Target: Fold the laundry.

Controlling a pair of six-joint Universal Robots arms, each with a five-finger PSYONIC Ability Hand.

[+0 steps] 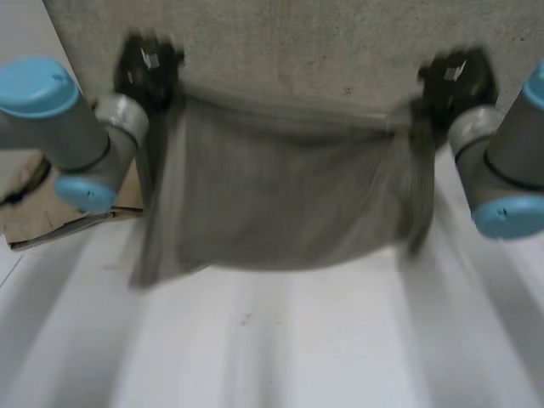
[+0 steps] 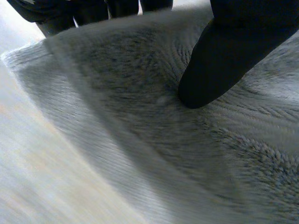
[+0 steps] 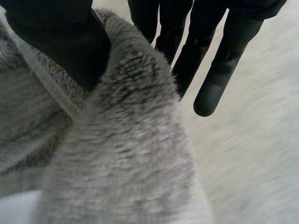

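White table, speckled grey-beige surface at its far side, brown flat cardboard beside the left arm. Grey fluffy fleece cloth spans between both hands, its top edge sagging. Left hand is at one upper corner, thumb pressed on the pile and fingers behind the edge, pinching. Right hand is at the other corner, a fold clamped under its thumb, fingers straight.

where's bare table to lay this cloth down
The white table is bare on the near side of the grey cloth. Crowded: the cloth's top corners, pinched by the left hand and right hand; brown cardboard lies beside the left arm.
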